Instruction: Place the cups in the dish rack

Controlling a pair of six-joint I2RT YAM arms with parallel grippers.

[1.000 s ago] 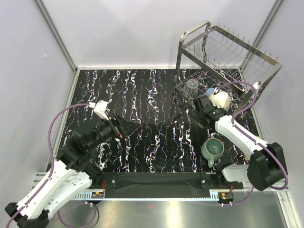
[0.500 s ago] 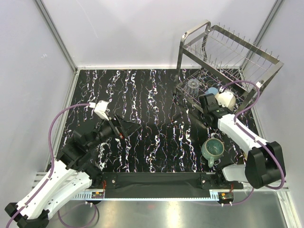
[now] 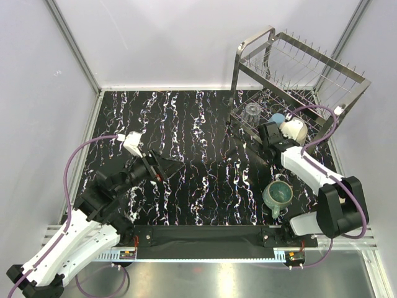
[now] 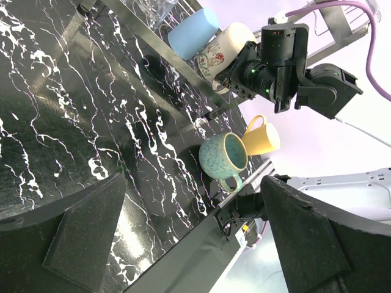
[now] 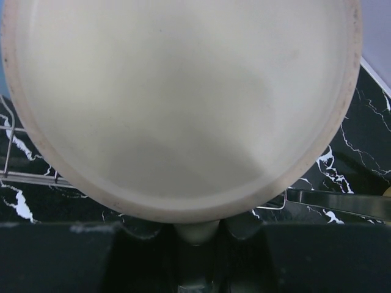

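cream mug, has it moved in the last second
Yes. The cream mug shifted right in the top view, away from the glass tumbler and deeper into the dish rack, lower tier.

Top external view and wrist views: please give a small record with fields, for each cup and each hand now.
dish rack: far right of table
glass tumbler: lower tier
light-blue cup: lower tier
cream mug: beside light-blue cup, in right hand
teal mug: on table, near right
yellow mug: beside teal mug
left hand: open, empty
right hand: shut on cream mug
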